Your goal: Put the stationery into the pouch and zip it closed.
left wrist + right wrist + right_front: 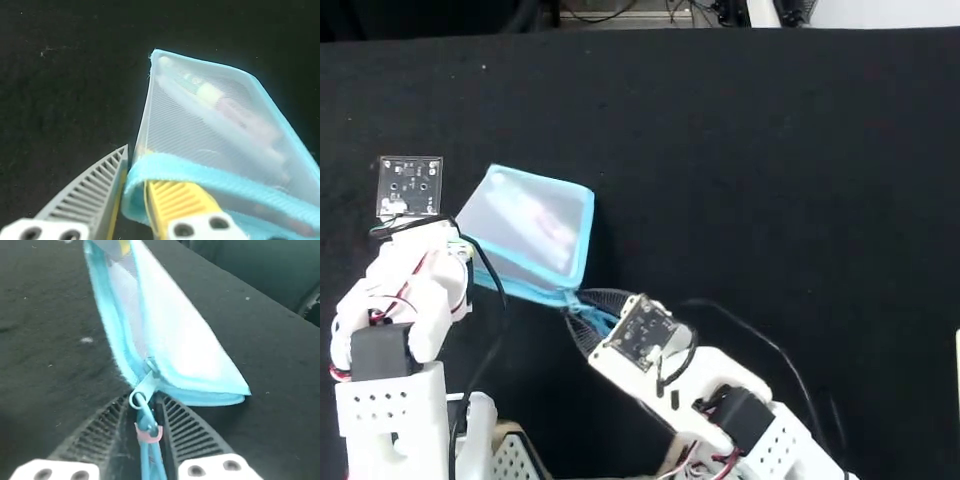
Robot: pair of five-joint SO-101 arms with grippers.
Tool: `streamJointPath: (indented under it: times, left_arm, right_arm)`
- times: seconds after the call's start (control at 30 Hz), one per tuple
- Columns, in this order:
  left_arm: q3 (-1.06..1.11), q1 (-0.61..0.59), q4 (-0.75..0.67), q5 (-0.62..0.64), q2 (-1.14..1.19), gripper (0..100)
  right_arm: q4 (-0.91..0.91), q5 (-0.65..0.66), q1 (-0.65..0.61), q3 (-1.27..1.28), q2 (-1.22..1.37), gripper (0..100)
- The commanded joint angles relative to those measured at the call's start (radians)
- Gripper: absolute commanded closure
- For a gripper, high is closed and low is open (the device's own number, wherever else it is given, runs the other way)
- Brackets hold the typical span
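Clamping the pouch (535, 225) by its blue trim with left end effector (135, 167), closed on it. Pinching zipper pull (141, 392) tight with right end effector (145, 410). Stretched between both over black tabletop (770, 150) (stationery (220, 107) visible inside through the mesh).

The pouch (535, 225) bars the near-left table (770, 150); passage lies beyond and right of it.

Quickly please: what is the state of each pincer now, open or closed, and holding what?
Left pincer: closed on the blue edge of the pouch.
Right pincer: closed on the zipper pull.
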Motion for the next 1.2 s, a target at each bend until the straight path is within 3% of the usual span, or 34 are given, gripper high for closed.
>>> streamJointPath:
  times: [0.0, 0.27, 0.5, 0.9, 1.07, 1.17]
  left_arm:
    - [-0.015, -0.008, -0.026, 0.009, -0.009, 97]
    - [-0.015, -0.008, -0.026, 0.009, -0.009, 97]
    - [-0.015, -0.008, -0.026, 0.009, -0.009, 97]
    - [-0.015, -0.008, -0.025, 0.009, -0.009, 97]
    - [-0.015, -0.008, -0.025, 0.009, -0.009, 97]
    - [-0.015, -0.008, -0.025, 0.009, -0.009, 97]
  right_arm:
    - [0.029, -0.009, 0.060, -0.090, -0.163, 96.7]
    - [0.052, -0.003, 0.069, -0.097, -0.163, 96.7]
    - [0.180, -0.002, 0.064, -0.160, -0.163, 96.2]
    - [0.176, -0.002, 0.064, -0.143, -0.163, 96.0]
    - [0.183, -0.009, 0.064, -0.143, -0.163, 87.5]
    - [0.181, -0.003, 0.064, -0.143, -0.163, 90.6]
